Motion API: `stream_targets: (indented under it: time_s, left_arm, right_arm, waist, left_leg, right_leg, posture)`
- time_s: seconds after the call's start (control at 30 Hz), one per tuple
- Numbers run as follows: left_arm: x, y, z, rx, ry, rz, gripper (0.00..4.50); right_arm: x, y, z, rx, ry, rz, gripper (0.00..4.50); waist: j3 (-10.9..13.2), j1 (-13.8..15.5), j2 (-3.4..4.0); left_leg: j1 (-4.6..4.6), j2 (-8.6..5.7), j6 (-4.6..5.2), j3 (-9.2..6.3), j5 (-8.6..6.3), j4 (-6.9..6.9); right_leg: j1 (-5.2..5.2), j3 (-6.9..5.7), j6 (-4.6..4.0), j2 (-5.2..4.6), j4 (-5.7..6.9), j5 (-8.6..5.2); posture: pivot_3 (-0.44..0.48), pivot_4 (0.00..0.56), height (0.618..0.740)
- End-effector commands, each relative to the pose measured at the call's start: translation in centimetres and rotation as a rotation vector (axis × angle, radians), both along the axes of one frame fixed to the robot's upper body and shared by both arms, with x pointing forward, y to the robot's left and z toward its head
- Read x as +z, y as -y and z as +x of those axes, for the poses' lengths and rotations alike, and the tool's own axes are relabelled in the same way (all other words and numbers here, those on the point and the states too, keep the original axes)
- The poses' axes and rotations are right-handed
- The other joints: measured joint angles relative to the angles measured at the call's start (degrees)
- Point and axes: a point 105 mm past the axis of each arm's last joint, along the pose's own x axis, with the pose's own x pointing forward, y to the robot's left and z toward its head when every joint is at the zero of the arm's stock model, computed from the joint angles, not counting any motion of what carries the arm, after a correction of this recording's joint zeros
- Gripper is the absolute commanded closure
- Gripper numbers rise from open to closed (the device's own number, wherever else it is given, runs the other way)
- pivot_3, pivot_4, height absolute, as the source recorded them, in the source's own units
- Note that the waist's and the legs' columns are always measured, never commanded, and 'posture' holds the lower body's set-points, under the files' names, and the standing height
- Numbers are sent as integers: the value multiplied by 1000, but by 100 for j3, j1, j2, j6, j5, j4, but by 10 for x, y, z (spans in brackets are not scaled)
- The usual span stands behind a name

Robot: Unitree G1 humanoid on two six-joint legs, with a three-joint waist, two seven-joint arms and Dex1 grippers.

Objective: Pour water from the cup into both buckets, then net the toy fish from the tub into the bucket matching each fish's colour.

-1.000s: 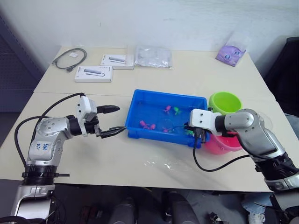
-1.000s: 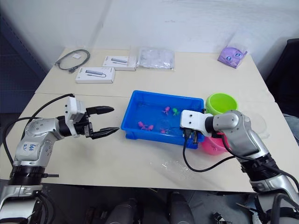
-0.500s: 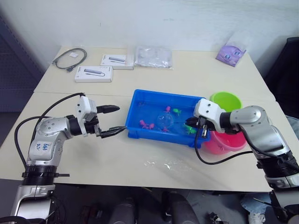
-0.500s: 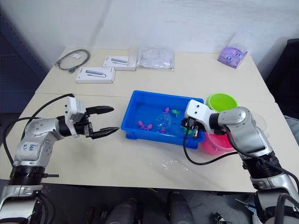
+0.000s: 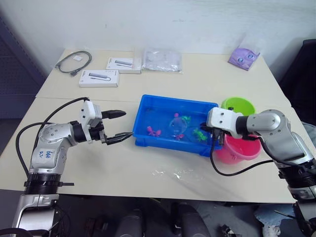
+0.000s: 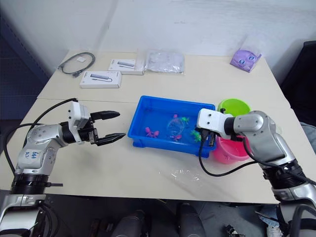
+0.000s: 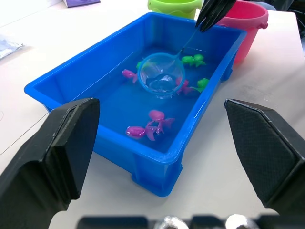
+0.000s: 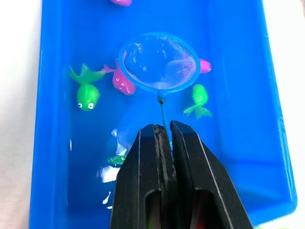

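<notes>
Net [image 8: 158, 63] hoop has swung toward tub [image 5: 148, 140] centre over a pink fish [image 8: 121, 82]; right gripper [image 8: 163, 143] clamps its handle (3 o'clock side), left gripper [image 5: 118, 126] spread, idle: scooping underway.

Fish [image 7: 156, 119] in tub [image 7: 71, 83], buckets [image 5: 238, 106] right

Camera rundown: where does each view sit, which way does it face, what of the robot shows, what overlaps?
Head stereo pair: looks forward and down over the table; both arms show.
Left wrist: looks along the open left end effector at the tub.
Right wrist: looks down its shut fingers at the net.
Shared: tub, net and toy fish appear in all views.
</notes>
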Motion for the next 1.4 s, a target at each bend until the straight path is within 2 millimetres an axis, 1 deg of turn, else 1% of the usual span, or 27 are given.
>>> stream_targets:
  time_s: [0.03, 0.23, 0.37, 0.5, 0.67, 0.73, 0.83, 0.93, 1.03, 1.13, 1.17, 1.27, 1.4]
  left_arm:
    - [6, 0, -1, -5, 33, 13, 11]
    - [4, 0, -2, -4, 29, 9, 11]
    - [5, 1, -1, -6, 30, 8, 11]
    - [6, 1, 0, -8, 32, 10, 11]
    - [6, 1, -1, -17, 29, 14, 11]
    - [6, 1, -1, -22, 28, 15, 11]
    - [6, 2, -1, -25, 27, 17, 11]
    - [6, 2, -2, -31, 27, 19, 11]
    - [6, 2, -2, -32, 26, 20, 11]
    - [7, 3, -1, -29, 29, 6, 11]
    - [9, 3, -1, -29, 32, 2, 11]
    - [12, 5, 0, -40, 38, -5, 11]
    - [17, 8, -2, -88, 37, -1, 11]
  right_arm:
    - [24, 1, 8, -10, 119, 32, 4500]
    - [13, 24, 15, 2, 209, -159, 4500]
    - [2, 33, 13, 30, 188, -217, 4500]
    - [-6, 30, 5, 76, 142, -213, 4500]
    - [-12, 18, -8, 135, 80, -171, 4500]
    - [-11, 13, -9, 122, 63, -126, 4500]
    - [-12, 13, -8, 78, 27, -84, 4500]
    - [-9, 13, -6, -8, -31, 34, 4500]
    - [-5, 15, -6, -40, -48, 62, 4500]
    - [4, 17, -6, -60, -49, 114, 4500]
    - [9, 17, -6, -68, -44, 161, 4500]
    - [23, 17, -11, -40, -12, 241, 4500]
    - [38, 31, -23, -48, 26, 315, 4500]
  waist:
    - [0, -3, 0]
    - [0, -3, 0]
    - [0, -2, 0]
    - [0, -13, 0]
    - [0, -3, 0]
    - [0, -2, 0]
    - [0, 1, 0]
    - [0, 5, 0]
    - [0, 6, 0]
    - [0, 5, 0]
    - [0, 5, 0]
    - [0, 8, 0]
    - [0, 15, 0]
  left_leg:
    - [0, 0, 0, 0, 0, 0]
    - [0, -1, 0, 0, 0, -1]
    - [0, -1, 0, 1, 0, -1]
    - [0, -1, 0, 2, 0, -1]
    - [1, -1, 0, 2, 0, 1]
    - [1, -1, 0, 2, 0, 1]
    - [2, -1, 0, 2, 1, 1]
    - [2, -1, 0, 0, 0, 1]
    - [2, -1, -1, 0, 0, 1]
    - [2, -1, 0, 0, 0, 1]
    - [2, -1, 0, -1, 0, 1]
    - [1, -1, 0, -1, 0, 1]
    - [1, -1, 0, 0, 0, -1]
  right_leg:
    - [0, 0, 0, 0, 0, 0]
    - [0, -1, 0, 0, -2, 0]
    - [0, 0, 0, -1, -3, 0]
    - [0, 0, 0, 1, 0, 0]
    - [0, 1, 0, 1, 3, 0]
    - [0, 1, 0, 0, 2, 0]
    - [0, 2, 0, 0, 4, 0]
    - [1, 0, 0, -1, 3, 0]
    - [0, 1, 0, -2, 3, 0]
    - [1, 1, 0, -2, 3, 0]
    - [1, 1, 0, -2, 3, 0]
    - [0, 0, 0, -2, 3, 0]
    - [1, -1, 0, -1, 2, 0]
  posture:
    - [0, 150, 740]
    - [0, 150, 740]
    - [0, 150, 740]
    - [0, 150, 740]
    - [0, 150, 740]
    - [0, 150, 740]
    - [0, 150, 740]
    - [0, 150, 740]
    - [0, 150, 740]
    - [0, 150, 740]
    - [0, 150, 740]
    - [0, 150, 740]
    - [0, 150, 740]
